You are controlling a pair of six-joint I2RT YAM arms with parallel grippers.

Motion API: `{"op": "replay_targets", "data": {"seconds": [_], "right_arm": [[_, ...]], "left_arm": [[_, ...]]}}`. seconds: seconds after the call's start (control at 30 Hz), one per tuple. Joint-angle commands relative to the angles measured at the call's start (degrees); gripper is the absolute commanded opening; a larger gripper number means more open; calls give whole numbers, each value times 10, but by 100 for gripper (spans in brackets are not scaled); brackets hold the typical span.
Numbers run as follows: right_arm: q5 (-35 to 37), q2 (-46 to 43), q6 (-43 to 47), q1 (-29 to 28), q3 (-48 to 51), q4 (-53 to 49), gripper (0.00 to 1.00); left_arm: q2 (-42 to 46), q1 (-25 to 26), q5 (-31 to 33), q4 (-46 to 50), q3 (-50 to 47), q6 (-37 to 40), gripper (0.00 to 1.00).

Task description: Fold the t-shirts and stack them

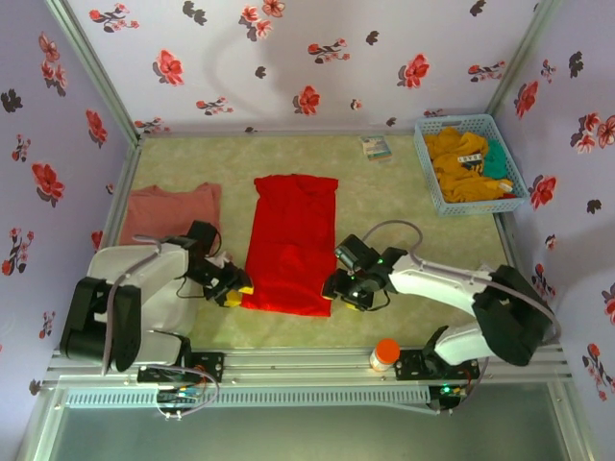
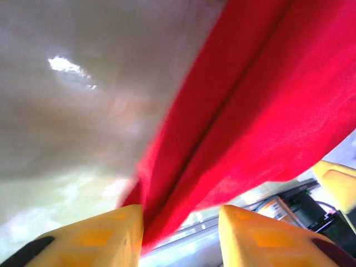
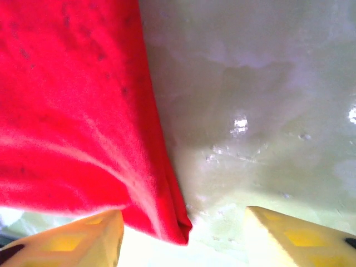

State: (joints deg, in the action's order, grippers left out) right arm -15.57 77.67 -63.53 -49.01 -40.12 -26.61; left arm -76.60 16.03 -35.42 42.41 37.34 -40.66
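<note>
The red t-shirt is lying mid-bench, folded lengthwise into a long strip that's running from the near edge toward the back wall. The left end effector is sitting at the strip's near left corner and the right end effector at the near right corner. Both are standing open. On the left wrist cam the yellow fingers are spread apart, with the red hem hanging down between them and brushing the left-hand one, not pinched. Same deal on the right wrist cam: the cloth's corner is dangling loose in the gap.

The pink t-shirt is lying flat at the back left, its near part hiding under the left arm. A blue basket with yellow and teal clothes is sitting at the back right, and an orange-capped bottle is standing by the right arm's base.
</note>
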Motion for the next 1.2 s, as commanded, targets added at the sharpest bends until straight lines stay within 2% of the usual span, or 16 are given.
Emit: {"op": "replay_targets", "data": {"seconds": [0.0, 0.13, 0.33, 0.47, 0.73, 1.17], "right_arm": [[14, -38, -32, -11, 26, 24, 63], [17, -34, -39, -23, 38, 47, 62], [24, 23, -44, -50, 28, 93, 58], [35, 57, -42, -66, 10, 90, 54], [41, 73, -49, -91, 3, 99, 50], [63, 73, -39, -116, -32, 35, 48]], "left_arm": [[46, 3, 42, 54, -4, -22, 48], [80, 8, 63, 61, -38, -53, 50], [101, 31, 83, 30, -68, -84, 46], [93, 50, 99, -8, -80, -94, 49], [54, 84, 104, -84, -78, -100, 48], [26, 87, 127, -107, -63, -81, 30]]}}
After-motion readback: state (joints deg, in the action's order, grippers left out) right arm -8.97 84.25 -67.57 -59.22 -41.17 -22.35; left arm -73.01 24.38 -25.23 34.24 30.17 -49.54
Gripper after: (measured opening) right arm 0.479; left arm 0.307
